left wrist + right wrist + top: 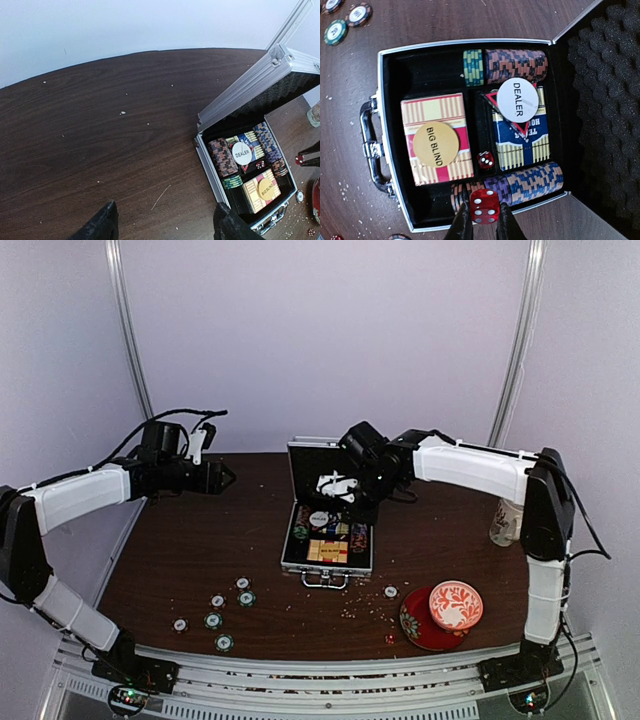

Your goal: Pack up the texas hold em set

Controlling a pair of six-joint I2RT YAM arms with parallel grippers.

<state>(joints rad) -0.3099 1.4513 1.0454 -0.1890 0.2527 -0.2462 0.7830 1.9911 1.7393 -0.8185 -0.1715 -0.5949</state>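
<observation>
The briefcase (328,540) is set open at the middle of the surface (200,540), nearer the far edge, with its handle (371,149) turned toward the near edge and its foam-lined lid (312,465) raised upright. The right tool (483,222) is held over the case's side wall. Its fingers (463,224) are closed narrowly on a red die (484,202), which is pinched between them above a row of chips (530,182).

Inside the case, a second die (485,160) lies between a red-tan card box (440,112) and a blue card box (522,145). The red-tan box is topped by a yellow "BIG BLIND" disc (436,144), the blue one by a white "DEALER" disc (518,99). Another row of chips (515,65) is packed along the opposite wall, ending in a few green ones (473,67).

The left tool (165,227) is held above the bare left part of the surface, well apart from the case. Its fingers are spread wide and nothing is gripped between them.

Six loose chips (212,620) are scattered toward the near edge, left of the middle, and one more chip (391,592) lies just in front of the case. A patterned bowl (455,605) rests on a red saucer (418,628) by the near right corner.
</observation>
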